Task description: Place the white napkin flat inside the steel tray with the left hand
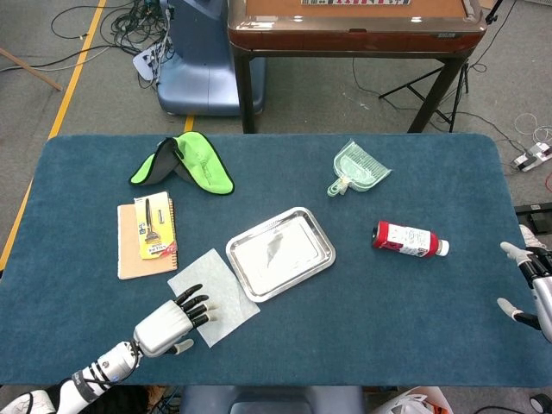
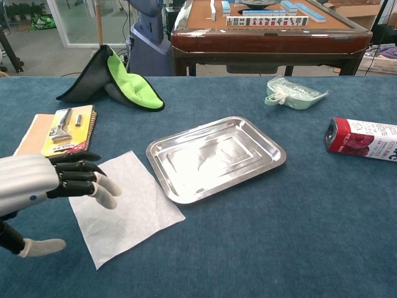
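— Where's the napkin?
— The white napkin (image 2: 123, 206) lies flat beside the steel tray (image 2: 216, 157). My left hand (image 2: 43, 183) hovers over it, fingers spread, empty.
— Next?
— Pinch an edge, I'd say.

Glossy metal tray (image 1: 280, 253), matt napkin (image 1: 222, 289)

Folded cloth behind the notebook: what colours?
Cloth: black outside, lime green inside; chest view shows it best.

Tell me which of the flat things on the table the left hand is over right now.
The white napkin: the left hand hovers open over its near-left part. The steel tray sits to its right, and the notebook lies further back; the hand reaches neither.
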